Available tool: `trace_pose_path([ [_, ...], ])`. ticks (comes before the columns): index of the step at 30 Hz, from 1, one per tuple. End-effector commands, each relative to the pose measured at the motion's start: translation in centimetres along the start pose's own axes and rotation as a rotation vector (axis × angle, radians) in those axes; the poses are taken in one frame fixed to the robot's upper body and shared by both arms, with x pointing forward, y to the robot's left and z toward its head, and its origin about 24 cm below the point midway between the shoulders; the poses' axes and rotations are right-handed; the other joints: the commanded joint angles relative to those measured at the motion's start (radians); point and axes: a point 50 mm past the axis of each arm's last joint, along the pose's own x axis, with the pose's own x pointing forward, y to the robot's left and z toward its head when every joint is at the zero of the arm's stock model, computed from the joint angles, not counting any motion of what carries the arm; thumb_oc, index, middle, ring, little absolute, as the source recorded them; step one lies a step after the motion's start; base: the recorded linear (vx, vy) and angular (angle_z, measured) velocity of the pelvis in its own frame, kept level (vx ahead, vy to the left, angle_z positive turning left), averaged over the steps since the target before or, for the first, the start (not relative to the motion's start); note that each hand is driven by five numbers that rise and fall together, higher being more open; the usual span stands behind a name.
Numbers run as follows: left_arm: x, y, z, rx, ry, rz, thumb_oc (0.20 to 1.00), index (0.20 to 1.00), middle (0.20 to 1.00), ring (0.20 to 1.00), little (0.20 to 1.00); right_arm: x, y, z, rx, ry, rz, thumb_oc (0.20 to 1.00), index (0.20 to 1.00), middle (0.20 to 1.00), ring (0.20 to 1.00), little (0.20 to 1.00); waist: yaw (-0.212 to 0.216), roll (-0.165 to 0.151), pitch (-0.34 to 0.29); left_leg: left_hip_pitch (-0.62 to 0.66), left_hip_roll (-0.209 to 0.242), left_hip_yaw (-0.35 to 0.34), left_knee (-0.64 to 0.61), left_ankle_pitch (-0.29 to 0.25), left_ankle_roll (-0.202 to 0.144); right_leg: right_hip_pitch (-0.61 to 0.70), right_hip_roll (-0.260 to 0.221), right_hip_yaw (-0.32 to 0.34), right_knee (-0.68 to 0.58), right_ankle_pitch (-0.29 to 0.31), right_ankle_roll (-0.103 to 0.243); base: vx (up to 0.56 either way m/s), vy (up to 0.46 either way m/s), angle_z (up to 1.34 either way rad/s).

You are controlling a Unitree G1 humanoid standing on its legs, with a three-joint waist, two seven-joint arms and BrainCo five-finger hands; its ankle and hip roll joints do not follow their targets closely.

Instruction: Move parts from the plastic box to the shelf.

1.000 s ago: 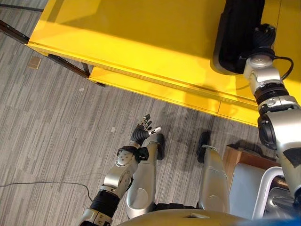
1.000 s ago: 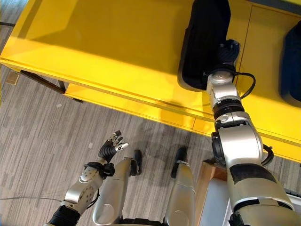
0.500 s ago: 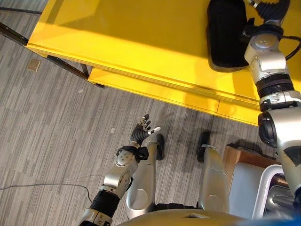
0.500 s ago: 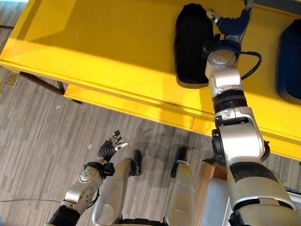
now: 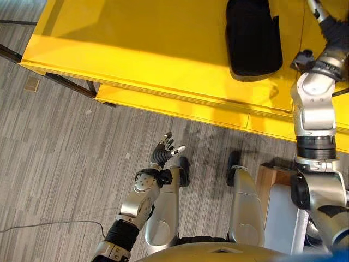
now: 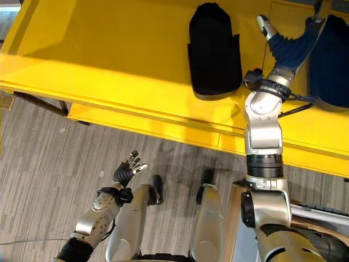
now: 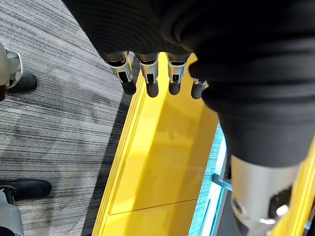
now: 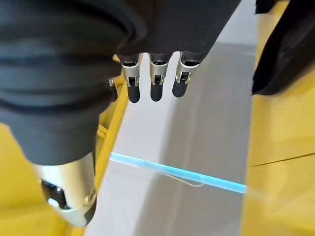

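Note:
A black part lies flat on the top of the yellow shelf, with nothing touching it. My right hand hovers over the shelf just to the right of the part, apart from it, open with straight fingers and holding nothing. The part's dark edge shows past those fingers. A second dark part lies on the shelf further right. My left hand hangs low over the carpet in front of the shelf, open and empty, its fingertips pointing toward the shelf's yellow edge.
The shelf has a lower yellow tier and dark legs at its left. A wooden corner and a pale grey box stand at my right side. A small tan scrap lies on the carpet at left.
My right hand has come off the black part and swung up and to its right. The part now lies alone on the shelf. The camera has shifted. The left hand is unchanged.

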Motion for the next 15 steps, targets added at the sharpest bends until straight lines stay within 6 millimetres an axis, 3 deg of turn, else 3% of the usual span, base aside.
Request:
trace_pose_path([
  [1, -0.8, -0.2, 0.5, -0.009, -0.064, -0.004, 1.0, 1.0, 1.0, 1.0, 1.0, 0.4, -0.7, 1.3, 0.02, -0.095, 0.015, 1.0, 1.0, 1.0, 1.0, 1.0, 0.015, 0.003, -0.034, 0.014, 0.039, -0.104, -0.024, 0.009, -0.083, 0.057, -0.028, 0.046, -0.019, 0.029, 0.024, 0.0, 0.0, 0.0],
  [8, -1.1, 0.1, 0.0, -0.016, -0.046, -0.006, 1.0, 1.0, 1.0, 1.0, 1.0, -1.5, -0.2, -1.4, 0.033, 0.029, 0.113, 1.0, 1.0, 1.0, 1.0, 1.0, 0.013, 0.003, -0.036, 0.005, 0.042, -0.106, -0.023, 0.016, -0.085, 0.049, -0.027, 0.046, -0.015, 0.034, 0.024, 0.0, 0.0, 0.0],
  [15, -1.4, 0.4, -0.3, -0.02, -0.031, -0.011, 1.0, 1.0, 1.0, 1.0, 1.0, -2.9, 2.0, -4.0, 0.049, 0.155, 0.265, 1.0, 1.0, 1.0, 1.0, 1.0, 0.024, 0.002, -0.041, -0.003, 0.042, -0.107, -0.02, 0.02, -0.086, 0.047, -0.029, 0.043, -0.017, 0.04, 0.024, 0.0, 0.0, 0.0],
])
